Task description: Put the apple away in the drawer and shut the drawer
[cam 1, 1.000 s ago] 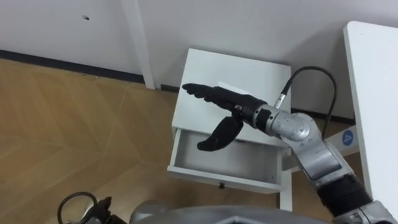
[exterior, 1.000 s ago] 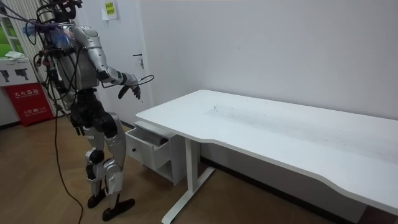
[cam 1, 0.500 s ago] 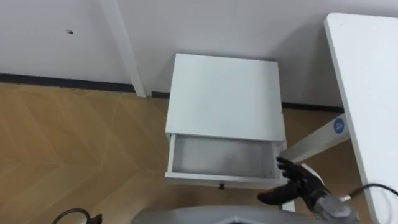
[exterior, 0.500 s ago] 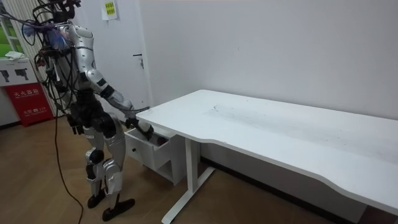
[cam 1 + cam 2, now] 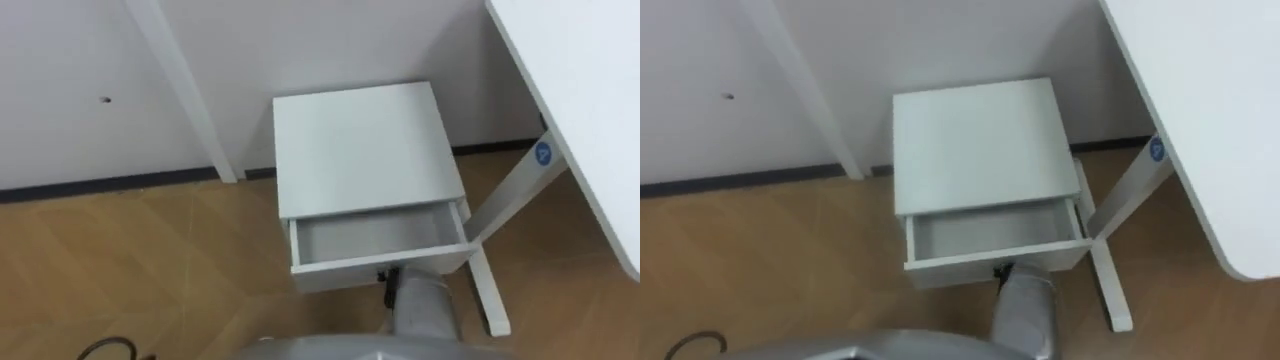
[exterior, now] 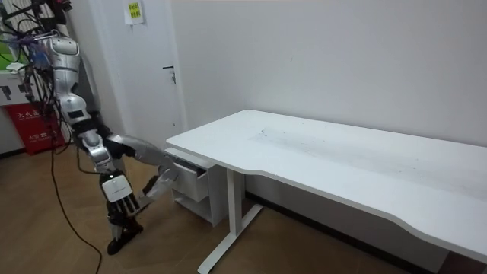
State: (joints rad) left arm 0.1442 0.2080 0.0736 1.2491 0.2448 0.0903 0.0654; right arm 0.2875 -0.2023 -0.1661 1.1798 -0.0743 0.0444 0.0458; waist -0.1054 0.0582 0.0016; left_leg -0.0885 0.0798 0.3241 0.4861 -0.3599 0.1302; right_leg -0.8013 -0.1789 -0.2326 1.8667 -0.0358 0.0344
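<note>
pale wood floor [image 5: 150, 260] meets a white wall [image 5: 300, 40] along a dark skirting strip. my raised knee [image 5: 385, 282] sits low against the outside of the drawer's front, just under its edge, and the right hand is out of both eye views. the drawer [image 5: 380, 236] is pulled part way out of a small white cabinet [image 5: 365, 145], and the part of its floor that shows is bare pale grey. the cabinet stands against the wall, just beside the slanted leg [image 5: 510, 190] of a large white desk [image 5: 580, 90]. the room view has the robot upright before the cabinet, one knee raised to the drawer front.
</note>
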